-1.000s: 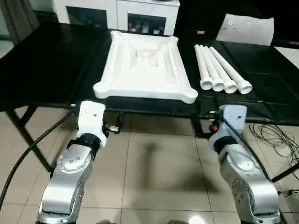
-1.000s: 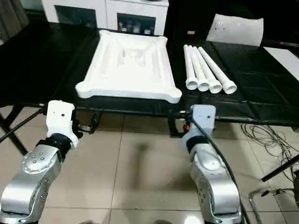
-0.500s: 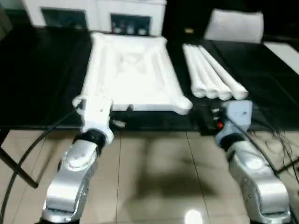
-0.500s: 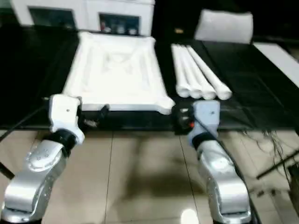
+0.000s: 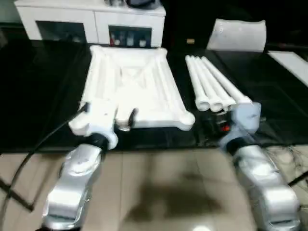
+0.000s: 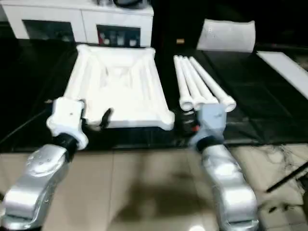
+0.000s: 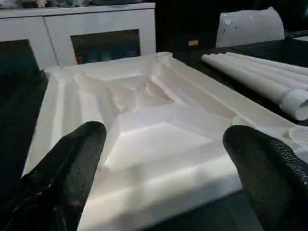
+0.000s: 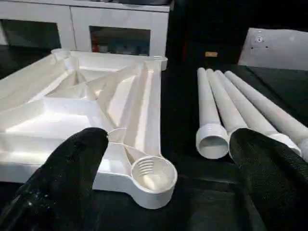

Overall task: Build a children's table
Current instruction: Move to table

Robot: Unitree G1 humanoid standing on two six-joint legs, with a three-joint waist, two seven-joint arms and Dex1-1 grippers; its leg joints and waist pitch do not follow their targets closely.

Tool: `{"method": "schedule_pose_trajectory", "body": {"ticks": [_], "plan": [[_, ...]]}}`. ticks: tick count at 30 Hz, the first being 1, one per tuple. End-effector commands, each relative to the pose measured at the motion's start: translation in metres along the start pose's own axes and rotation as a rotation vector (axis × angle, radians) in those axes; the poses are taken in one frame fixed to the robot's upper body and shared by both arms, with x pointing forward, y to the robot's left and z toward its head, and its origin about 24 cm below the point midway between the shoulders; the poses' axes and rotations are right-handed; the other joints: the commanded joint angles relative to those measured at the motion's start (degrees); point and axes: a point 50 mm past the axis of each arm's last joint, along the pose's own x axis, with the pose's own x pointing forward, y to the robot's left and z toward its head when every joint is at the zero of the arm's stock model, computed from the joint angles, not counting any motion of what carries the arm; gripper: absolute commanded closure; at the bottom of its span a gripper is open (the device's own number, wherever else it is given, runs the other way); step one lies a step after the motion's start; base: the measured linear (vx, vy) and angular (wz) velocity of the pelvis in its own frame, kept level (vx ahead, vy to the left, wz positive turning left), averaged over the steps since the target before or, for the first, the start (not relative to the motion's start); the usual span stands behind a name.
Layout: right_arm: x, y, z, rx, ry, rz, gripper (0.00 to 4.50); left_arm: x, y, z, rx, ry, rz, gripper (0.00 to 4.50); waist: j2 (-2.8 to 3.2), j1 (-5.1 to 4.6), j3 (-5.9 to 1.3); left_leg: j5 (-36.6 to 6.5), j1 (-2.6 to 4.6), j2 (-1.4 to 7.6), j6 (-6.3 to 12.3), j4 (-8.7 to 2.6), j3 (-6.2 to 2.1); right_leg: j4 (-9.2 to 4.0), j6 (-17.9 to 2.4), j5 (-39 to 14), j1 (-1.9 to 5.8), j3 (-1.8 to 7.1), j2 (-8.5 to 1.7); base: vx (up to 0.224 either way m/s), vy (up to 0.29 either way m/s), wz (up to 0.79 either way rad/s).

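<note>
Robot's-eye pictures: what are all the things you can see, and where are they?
table top: one, white, lying ribbed side up on the black work surface, in front of the left arm
round corner socket: one seen close, white, on the table top's near corner beside the legs
legs: four, white, lying side by side on the black surface, to the right of the table top
black work surface: one, black, under the table parts
cabinet: one, white with glass doors, behind the table top
flat panel: one, white, behind the legs
cables: dark, on the tiled floor at the right
left gripper: black fingers, open, facing the table top
right gripper: black fingers, open, facing the corner socket and leg ends
</note>
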Motion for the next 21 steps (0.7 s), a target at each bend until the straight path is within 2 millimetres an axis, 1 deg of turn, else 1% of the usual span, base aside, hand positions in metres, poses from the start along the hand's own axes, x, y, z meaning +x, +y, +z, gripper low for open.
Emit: {"method": "schedule_pose_trajectory", "body": {"ticks": [1,2,3,4,5,6,7,8,9,10,11,12,13,14,15,16,17,18,19,20,21], "plan": [[-0.004,-0.014,-0.001,-0.029,0.018,-0.065,0.0,0.004,-0.01,0.002,-0.017,-0.009,-0.037,0.03,0.61,-1.79,-1.69,-12.64,5.5,7.22,-2.84,-8.25,-0.42,-1.91,-3.92,1.29,-3.67,0.08,-2.31,0.103,0.003,-0.63],[-0.004,-0.016,-0.001,-0.027,0.019,-0.075,0.0,0.004,-0.01,0.001,-0.02,-0.005,-0.036,0.03,0.08,-1.46,-1.69,-11.51,4.71,4.93,-3.45,-6.78,1.5,-3.44,-6.48,0.78,-2.7,1.44,-2.29,0.103,0.003,-0.63],[-0.004,-0.016,-0.001,-0.022,0.017,-0.079,0.0,0.005,-0.01,0.0,-0.021,-0.004,-0.035,0.03,-0.76,0.43,-2.71,-8.32,-0.72,-1.27,-1.23,-2.68,3.04,-6.15,-10.93,1.07,4.09,7.33,-2.51,0.097,-0.011,-0.45],[-0.004,-0.017,-0.001,-0.018,0.012,-0.082,0.0,0.005,-0.01,-0.001,-0.021,-0.002,-0.034,0.03,-1.43,2.18,-4.24,-1.67,-6.62,-0.39,4.94,2.77,-1.44,-7.91,-16.14,5.54,9.83,11.51,-9.59,0.094,0.009,-0.22],[-0.005,-0.017,0.0,-0.018,0.009,-0.079,0.0,0.005,-0.011,-0.001,-0.02,-0.001,-0.034,0.03,-1.47,2.16,-4.47,1.49,-8.78,0.05,6.03,4.13,-2.74,-7.32,-18.15,10.85,10.74,11.7,-10.26,0.094,0.009,-0.22],[-0.005,-0.017,0.001,-0.018,0.007,-0.076,0.0,0.006,-0.011,-0.001,-0.02,0.0,-0.032,0.03,-1.02,2.36,-4.41,3.66,-9.81,0.27,6.24,4.05,-3.62,-6.74,-18.96,16.27,10.46,10.9,-9.71,0.108,-0.003,-0.16],[-0.005,-0.017,0.001,-0.018,0.006,-0.074,0.0,0.006,-0.011,-0.001,-0.02,0.001,-0.031,0.03,0.8,1.15,-3.62,10.39,-8.61,0.53,5.59,-1.75,-3.72,-5.36,-16.97,17.2,6.9,4.04,-3.4,0.115,0.017,-0.14],[-0.005,-0.015,0.001,-0.018,0.003,-0.067,0.0,0.006,-0.01,-0.002,-0.02,0.003,-0.027,0.03,2.24,0.84,-3.32,10.77,-6.07,1.11,6.2,-4.16,-3.69,-5.92,-14.33,11.15,5.32,1.91,-1.95,0.115,0.017,-0.14],[-0.005,-0.014,0.002,-0.018,0.002,-0.063,0.0,0.006,-0.01,-0.003,-0.02,0.006,-0.023,0.03,3.44,-1.62,-2.9,7.95,-3.41,3.94,10.51,-5.86,-6.42,-2.85,-9.1,2.85,3.12,-0.12,1.33,0.181,0.02,0.03],[-0.005,-0.014,0.002,-0.018,0.001,-0.062,0.0,0.005,-0.01,-0.003,-0.02,0.009,-0.021,0.03,2.92,-3.14,-2.65,2.61,1.88,7.8,17.87,-6.74,-10.06,0.18,-5.38,-2.64,-1.53,-0.36,-0.02,0.167,-0.003,0.1],[-0.005,-0.014,0.002,-0.018,0.0,-0.063,0.0,0.005,-0.009,-0.004,-0.021,0.012,-0.019,0.03,2.87,-3.77,-3.31,2.63,2.75,8.16,21.38,-6.93,-10.86,0.65,-3.41,-2.71,-1.74,-0.46,-0.7,0.167,-0.003,0.1],[-0.005,-0.014,0.002,-0.018,0.0,-0.064,0.0,0.005,-0.009,-0.005,-0.022,0.014,-0.017,0.03,2.45,-3.73,-3.01,6.45,4.01,8.19,26.76,-6.05,-10.93,1.09,-0.28,-1.22,-3.85,0.2,-1.62,0.101,-0.001,0.06],[-0.005,-0.015,0.002,-0.019,0.0,-0.067,0.0,0.005,-0.009,-0.006,-0.023,0.016,-0.016,0.03,1.37,-3.77,-3.19,10.61,3.28,6.32,29.26,-5.24,-9.99,-0.39,0.41,2.22,-3.49,1.17,-2.82,0.051,-0.002,0.05],[-0.005,-0.015,0.002,-0.023,-0.001,-0.069,0.0,0.005,-0.009,-0.006,-0.024,0.018,-0.015,0.03,0.41,-3.35,-3.21,11.15,1.48,3.97,28.25,-3.96,-7.97,-2.59,-0.75,6.06,-1.8,2.1,-3.6,0.094,-0.023,0.1],[-0.006,-0.016,0.002,-0.032,-0.002,-0.071,0.0,0.004,-0.01,-0.007,-0.026,0.02,-0.015,0.03,-0.63,-1.3,-3.35,9.79,-6.23,-2.6,23.41,0.09,-3.42,-5.74,-3.99,14.36,5.86,5.95,-4.99,0.076,-0.019,0.07],[-0.006,-0.016,0.002,-0.036,-0.001,-0.072,0.0,0.004,-0.01,-0.008,-0.027,0.021,-0.015,0.03,-1.37,0.12,-3.9,7.51,-9.78,-1.93,17.47,2.21,-3.65,-7.25,-6.94,14.89,9.49,8.28,-7.4,0.119,-0.041,0.05],[-0.006,-0.016,0.002,-0.039,-0.001,-0.072,0.0,0.004,-0.011,-0.008,-0.027,0.022,-0.016,0.03,-1.14,0.44,-3.89,7.44,-10.03,-1.55,14.69,1.81,-3.89,-6.91,-7.64,15.7,9.73,7.77,-6.81,0.077,-0.02,0.0],[-0.006,-0.017,0.002,-0.044,0.0,-0.071,0.0,0.004,-0.011,-0.009,-0.028,0.022,-0.016,0.03,-0.84,0.58,-3.64,7.57,-9.58,-1.22,12.56,0.44,-3.81,-6.74,-8.13,15.77,9.34,6.7,-5.52,0.085,-0.034,-0.08],[-0.006,-0.017,0.002,-0.052,0.003,-0.071,0.0,0.005,-0.011,-0.009,-0.03,0.023,-0.016,0.03,1.0,0.13,-3.74,11.37,-7.42,-0.05,9.52,-2.63,-4.05,-5.18,-6.67,15.52,8.51,3.39,-0.89,0.12,-0.031,-0.04],[-0.006,-0.017,0.001,-0.056,0.005,-0.072,0.0,0.005,-0.011,-0.009,-0.03,0.023,-0.015,0.03,1.98,-0.22,-4.1,13.78,-4.26,1.05,10.78,-3.45,-5.01,-3.91,-5.38,16.41,6.73,2.08,0.22,0.12,-0.031,-0.04],[-0.006,-0.018,0.001,-0.062,0.005,-0.076,0.0,0.006,-0.011,-0.009,-0.03,0.023,-0.013,0.03,2.64,-3.07,-4.69,20.65,2.64,4.91,21.23,-4.13,-9.75,-0.17,-2.54,10.44,0.35,-0.3,0.74,0.134,-0.048,0.01]]}}
